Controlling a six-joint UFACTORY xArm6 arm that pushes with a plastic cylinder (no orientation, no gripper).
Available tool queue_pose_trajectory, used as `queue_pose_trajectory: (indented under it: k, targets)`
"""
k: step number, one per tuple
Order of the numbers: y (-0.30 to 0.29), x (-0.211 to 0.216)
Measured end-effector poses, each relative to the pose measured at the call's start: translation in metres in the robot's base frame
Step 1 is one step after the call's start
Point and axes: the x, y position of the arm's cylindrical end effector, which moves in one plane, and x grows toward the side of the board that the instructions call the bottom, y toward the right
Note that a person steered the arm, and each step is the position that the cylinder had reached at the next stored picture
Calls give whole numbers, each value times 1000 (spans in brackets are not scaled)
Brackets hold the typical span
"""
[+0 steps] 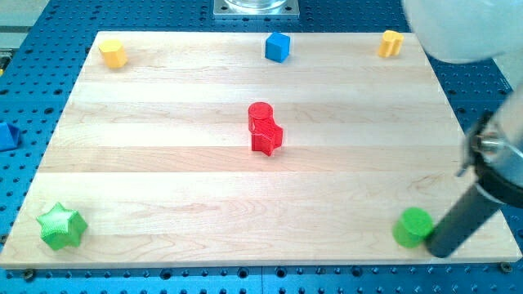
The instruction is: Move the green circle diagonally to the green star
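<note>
In the camera view my tool, a plain rod with no jaws to part or close, has its tip (435,247) pressed against the right flank of the green circle (413,227), near the desk's (163,163) bottom right corner. The circle looks light, rigid and easy to slide, so I would push low on that flank. Being round, it has no long axis or heading; the green star (61,226) lies far to my tip's left.

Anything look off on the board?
Nothing damaged or spilled. One oddity: a blue piece lies off the board at the view's left. My tip touches the green circle.
</note>
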Motion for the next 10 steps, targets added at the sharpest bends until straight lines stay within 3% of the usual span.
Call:
queue_pose_trajectory:
  k: [1, 3, 4, 5, 6, 8, 10]
  targets:
    - [-39, -17]
    - [-22, -33]
    - [-51, -33]
    - [-119, -46]
    - [-168, -77]
    - [-164, -79]
    - [-154, -142]
